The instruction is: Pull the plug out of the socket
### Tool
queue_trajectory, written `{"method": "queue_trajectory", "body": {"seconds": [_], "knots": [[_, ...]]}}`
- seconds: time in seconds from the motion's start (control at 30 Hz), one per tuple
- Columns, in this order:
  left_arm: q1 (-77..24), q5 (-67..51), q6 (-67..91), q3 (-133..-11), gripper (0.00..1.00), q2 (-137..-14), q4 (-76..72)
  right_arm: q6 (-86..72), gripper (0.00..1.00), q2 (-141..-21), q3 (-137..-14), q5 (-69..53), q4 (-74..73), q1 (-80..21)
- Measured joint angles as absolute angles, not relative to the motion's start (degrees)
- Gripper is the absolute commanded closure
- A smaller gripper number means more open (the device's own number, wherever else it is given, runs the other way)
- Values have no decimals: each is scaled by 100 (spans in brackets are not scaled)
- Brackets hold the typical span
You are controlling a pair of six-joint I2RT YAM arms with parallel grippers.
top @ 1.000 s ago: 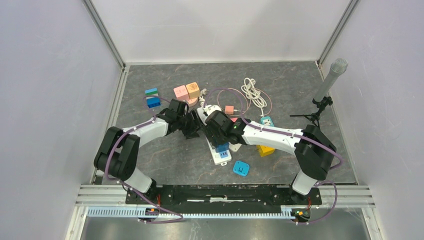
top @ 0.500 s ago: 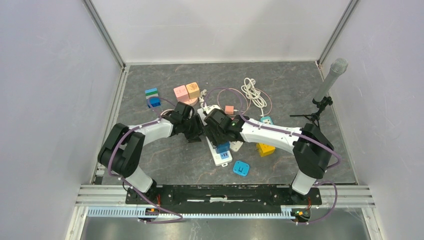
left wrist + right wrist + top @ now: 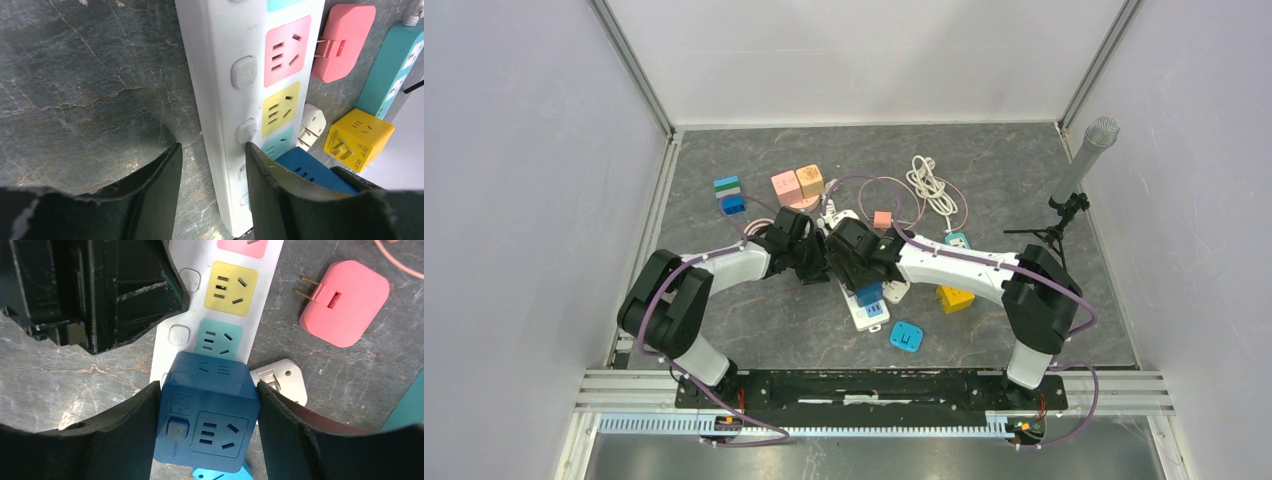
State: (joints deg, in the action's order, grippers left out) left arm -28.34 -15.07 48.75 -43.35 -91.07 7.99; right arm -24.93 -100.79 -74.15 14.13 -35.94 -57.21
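A white power strip [image 3: 867,314] with pink, yellow and teal sockets lies on the grey stone table. A dark blue cube plug [image 3: 210,410] sits in the strip's near end, also seen as the blue plug [image 3: 870,294] from above. My right gripper [image 3: 209,390] is shut on it, one finger pressed on each side. My left gripper [image 3: 211,150] is open astride the strip's [image 3: 215,75] left edge. One finger stands on the table beside the strip and the other rests on its row of buttons, just beside the blue plug [image 3: 310,170].
Right of the strip lie a pink flat plug [image 3: 345,42], a small white adapter [image 3: 311,125], a yellow cube [image 3: 357,137] and a teal strip [image 3: 395,65]. A blue flat adapter [image 3: 907,336] lies nearer me. Coloured cubes [image 3: 785,186], a coiled white cable [image 3: 931,185] and a microphone [image 3: 1084,165] stand farther back.
My left gripper has come down a little at the strip's edge and its jaws have narrowed. My right gripper's jaws have closed in against the blue plug.
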Motion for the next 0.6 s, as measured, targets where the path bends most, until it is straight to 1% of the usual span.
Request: {"method": "queue_trajectory", "body": {"seconds": [0.17, 0.2, 0.23, 0.27, 0.33, 0.37, 0.4, 0.47, 0.53, 0.6], "knots": [[-2838, -1509, 4877, -4331, 47, -9120, 735, -2237, 100, -9830, -6976, 1883, -3028, -5948], [-2838, -1516, 4877, -4331, 47, -9124, 729, -2233, 96, -9784, -6899, 1933, -2939, -5970], [-2838, -1522, 4880, -4331, 47, -9129, 720, -2241, 84, -9751, -6842, 1968, -2869, -5986], [-2838, -1535, 4880, -4331, 47, -9135, 709, -2261, 68, -9734, -6807, 1984, -2821, -5990], [-2838, -1553, 4882, -4333, 47, -9148, 692, -2318, 39, -9734, -6801, 1997, -2827, -5983], [-2838, -1555, 4884, -4333, 47, -9153, 685, -2351, 28, -9734, -6805, 1999, -2851, -5972], [-2838, -1557, 4884, -4331, 47, -9157, 676, -2388, 19, -9736, -6816, 1992, -2884, -5946], [-2840, -1564, 4886, -4329, 47, -9172, 644, -2427, 8, -9736, -6823, 1964, -2947, -5876], [-2847, -1573, 4897, -4307, 47, -9179, 587, -2445, 4, -9734, -6823, 1944, -2939, -5815], [-2847, -1588, 4930, -4289, 47, -9179, 550, -2421, 4, -9717, -6785, 1885, -2895, -5730]]}}
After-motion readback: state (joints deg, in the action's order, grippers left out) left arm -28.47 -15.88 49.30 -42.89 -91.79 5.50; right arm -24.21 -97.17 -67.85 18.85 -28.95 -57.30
